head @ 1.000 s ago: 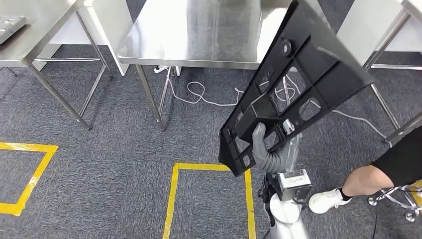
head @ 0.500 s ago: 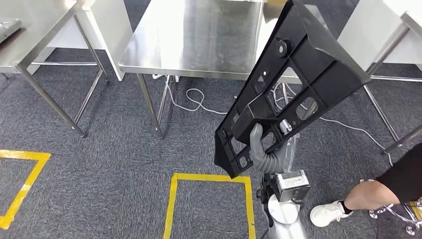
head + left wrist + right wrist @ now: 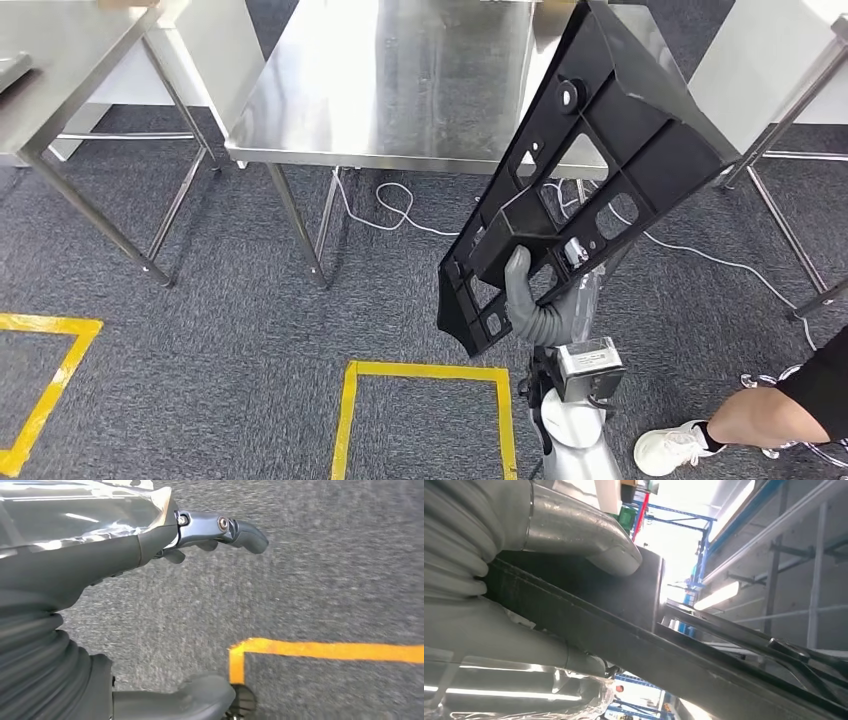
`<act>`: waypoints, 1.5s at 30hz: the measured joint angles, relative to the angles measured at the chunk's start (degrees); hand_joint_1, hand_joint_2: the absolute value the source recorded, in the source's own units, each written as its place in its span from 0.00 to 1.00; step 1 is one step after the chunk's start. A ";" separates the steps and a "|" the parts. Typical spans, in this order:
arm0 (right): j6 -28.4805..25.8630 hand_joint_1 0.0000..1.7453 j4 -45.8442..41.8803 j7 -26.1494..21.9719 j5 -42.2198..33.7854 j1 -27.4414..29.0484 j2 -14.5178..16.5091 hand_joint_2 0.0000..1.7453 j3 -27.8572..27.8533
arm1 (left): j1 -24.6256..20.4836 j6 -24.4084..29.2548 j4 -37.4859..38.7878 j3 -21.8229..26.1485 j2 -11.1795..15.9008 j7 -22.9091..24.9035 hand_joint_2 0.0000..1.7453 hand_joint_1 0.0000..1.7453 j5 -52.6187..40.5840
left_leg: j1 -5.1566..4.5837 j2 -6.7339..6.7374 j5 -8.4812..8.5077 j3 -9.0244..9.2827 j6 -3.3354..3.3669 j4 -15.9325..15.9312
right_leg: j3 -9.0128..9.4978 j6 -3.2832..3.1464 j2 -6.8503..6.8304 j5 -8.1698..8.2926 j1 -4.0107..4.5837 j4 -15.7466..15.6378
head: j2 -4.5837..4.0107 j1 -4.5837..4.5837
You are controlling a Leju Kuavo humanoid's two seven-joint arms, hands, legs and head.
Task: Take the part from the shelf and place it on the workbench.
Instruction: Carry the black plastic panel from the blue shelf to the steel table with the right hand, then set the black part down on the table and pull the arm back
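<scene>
Gripping a cross rib near the lower end, the right hand [image 3: 530, 300] carries the large black moulded plastic frame panel [image 3: 585, 170], a flat part with ribs and cut-out windows. The panel stands tilted in the air in front of the robot, its upper end overlapping the near edge of the stainless steel counter [image 3: 400, 90] in the head view, its lower end over the grey carpet floor [image 3: 200, 300]. In the right wrist view the grey thumb [image 3: 589, 545] presses one face of a rib and the fingers wrap the other side.

Handling judgement: the panel looks stiff and fairly light for its size (thin walls, many openings), but long. Held near one end, it will lever against the fingers and may swing or twist. The smooth plastic could slip; a grip on a rib junction nearer the middle would balance better. Set the panel down flat, long side first.

The left hand [image 3: 215, 530] hangs over the carpet beside a yellow floor tape line [image 3: 325, 650], fingers apart and holding nothing.
</scene>
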 joint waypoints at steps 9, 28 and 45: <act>-1.50 1.00 -0.18 -1.05 0.16 1.79 0.26 1.00 -0.05 | 0.58 0.72 0.01 0.48 0.03 1.05 1.00 0.00 0.26 | -0.08 0.25 6.97 -5.69 0.59 -4.66 | 5.04 0.69 0.54 -4.74 0.24 -0.24 | 0.00 -0.08; -2.54 1.00 -8.25 0.31 1.10 6.14 0.80 1.00 -4.88 | 0.19 -1.37 -0.02 0.94 0.28 0.27 1.00 0.00 -2.15 | -0.41 -0.40 1.82 3.11 1.64 -5.72 | -2.62 2.21 0.16 2.31 -0.12 0.05 | 0.00 -0.06; 2.57 1.00 -3.75 1.52 5.49 1.19 2.60 1.00 1.51 | -0.94 -1.59 -0.07 0.92 -0.07 0.90 1.00 0.00 -2.68 | 0.89 0.14 7.06 -3.32 1.87 -6.67 | 3.62 4.01 0.39 -3.99 -0.26 1.87 | 0.00 0.04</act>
